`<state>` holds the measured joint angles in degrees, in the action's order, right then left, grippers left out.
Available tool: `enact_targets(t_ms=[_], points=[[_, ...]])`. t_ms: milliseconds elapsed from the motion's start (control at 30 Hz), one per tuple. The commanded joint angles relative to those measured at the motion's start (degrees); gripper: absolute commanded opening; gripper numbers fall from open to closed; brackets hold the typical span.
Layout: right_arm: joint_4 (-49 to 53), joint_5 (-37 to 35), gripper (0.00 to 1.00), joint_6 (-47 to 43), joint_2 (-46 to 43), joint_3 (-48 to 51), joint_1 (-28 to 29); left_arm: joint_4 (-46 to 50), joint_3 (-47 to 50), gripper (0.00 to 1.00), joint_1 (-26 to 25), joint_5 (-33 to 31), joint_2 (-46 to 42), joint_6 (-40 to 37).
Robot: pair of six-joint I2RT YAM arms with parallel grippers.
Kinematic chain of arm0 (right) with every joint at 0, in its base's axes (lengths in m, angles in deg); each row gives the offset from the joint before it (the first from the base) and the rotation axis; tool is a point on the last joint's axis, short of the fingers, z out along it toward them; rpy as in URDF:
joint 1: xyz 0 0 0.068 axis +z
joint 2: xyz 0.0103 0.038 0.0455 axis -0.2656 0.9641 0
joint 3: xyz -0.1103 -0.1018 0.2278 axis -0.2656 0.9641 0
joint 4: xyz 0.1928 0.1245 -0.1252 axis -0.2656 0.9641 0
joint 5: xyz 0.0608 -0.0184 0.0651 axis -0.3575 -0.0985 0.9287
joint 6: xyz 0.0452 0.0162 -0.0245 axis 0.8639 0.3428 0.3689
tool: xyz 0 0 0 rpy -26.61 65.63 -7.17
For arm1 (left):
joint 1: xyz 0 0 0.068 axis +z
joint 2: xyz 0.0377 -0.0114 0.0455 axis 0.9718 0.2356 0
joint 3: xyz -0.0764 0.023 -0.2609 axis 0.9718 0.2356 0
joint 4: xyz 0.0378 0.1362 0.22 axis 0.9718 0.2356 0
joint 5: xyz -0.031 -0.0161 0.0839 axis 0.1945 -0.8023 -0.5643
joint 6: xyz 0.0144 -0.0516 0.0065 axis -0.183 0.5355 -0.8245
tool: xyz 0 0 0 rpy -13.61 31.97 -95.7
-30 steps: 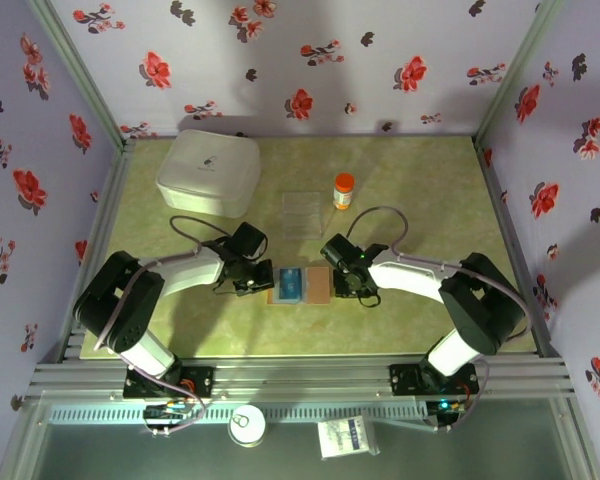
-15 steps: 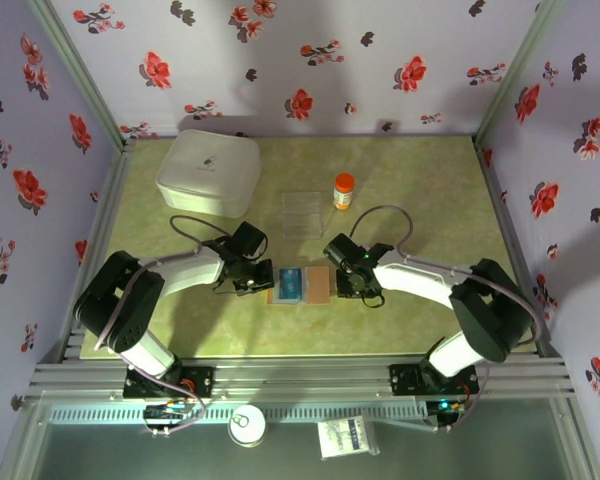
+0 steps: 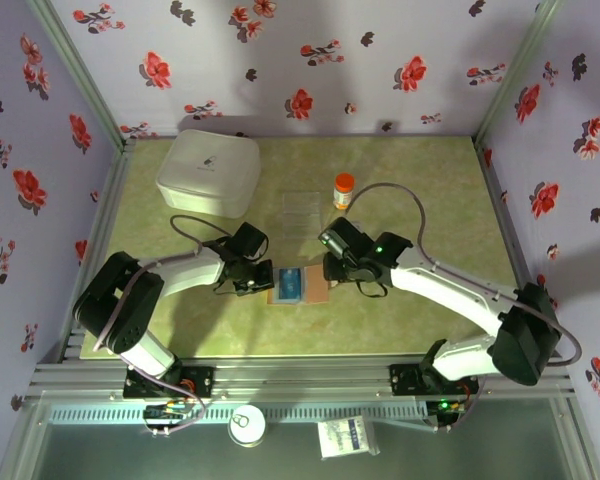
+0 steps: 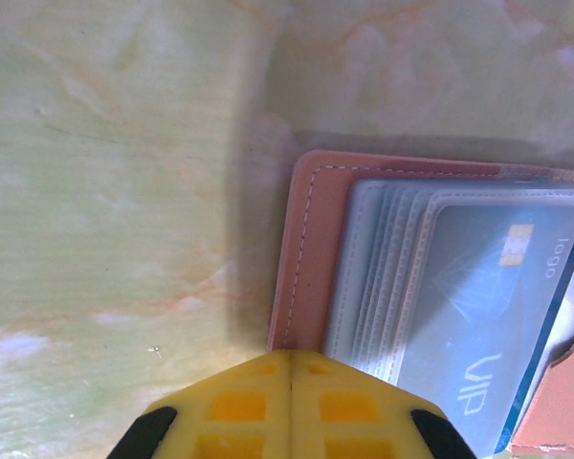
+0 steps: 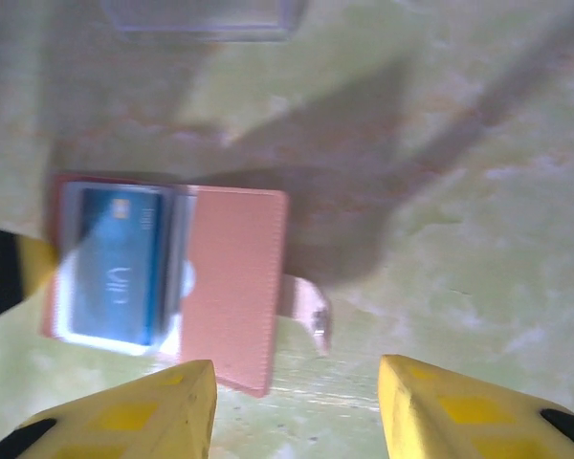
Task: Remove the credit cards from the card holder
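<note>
A: The white box point(image 3: 208, 172)?
B: Behind the card holder point(image 5: 231, 287), leftward.
A: Grippers?
B: The left gripper point(image 4: 289, 406) is closed at the holder's left edge; the right gripper point(image 5: 297, 402) is parted, empty, at its right.
A: The credit cards point(image 4: 478, 316)?
B: Inside the holder, which lies open.

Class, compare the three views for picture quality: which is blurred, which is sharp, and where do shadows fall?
Top external view: evenly lit and sharp. Left wrist view: the card holder is crisp, the lettering on the blue credit card is readable, and a dark shadow lies along the holder's left edge. Right wrist view: blurred, the card holder soft, with a broad shadow on the table above it.
</note>
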<state>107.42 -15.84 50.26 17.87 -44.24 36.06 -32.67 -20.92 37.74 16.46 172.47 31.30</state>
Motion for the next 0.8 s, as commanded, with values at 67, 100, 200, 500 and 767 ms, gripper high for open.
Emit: enact_targets(t_ms=[67,100,200,500,767], points=[[-3.56,5.12,0.5,0.95,7.08,-4.04,2.64,2.57,1.22,0.0,-0.54,-1.24,-1.23,-0.04],[-3.07,5.0,0.5,1.0,8.99,-4.82,2.98,2.55,1.31,0.0,-0.57,-1.28,-1.37,-0.02],[-1.89,4.13,0.53,0.61,14.03,-6.52,3.53,2.69,1.64,0.0,-0.57,-1.59,-1.72,0.08],[2.92,-3.25,0.68,-0.71,23.79,-8.99,3.37,2.71,1.84,0.0,-0.57,-2.15,-0.99,0.04],[1.26,-4.11,0.77,-1.56,26.49,-7.86,2.47,2.98,1.99,0.0,-0.74,-2.59,-1.08,0.45]])
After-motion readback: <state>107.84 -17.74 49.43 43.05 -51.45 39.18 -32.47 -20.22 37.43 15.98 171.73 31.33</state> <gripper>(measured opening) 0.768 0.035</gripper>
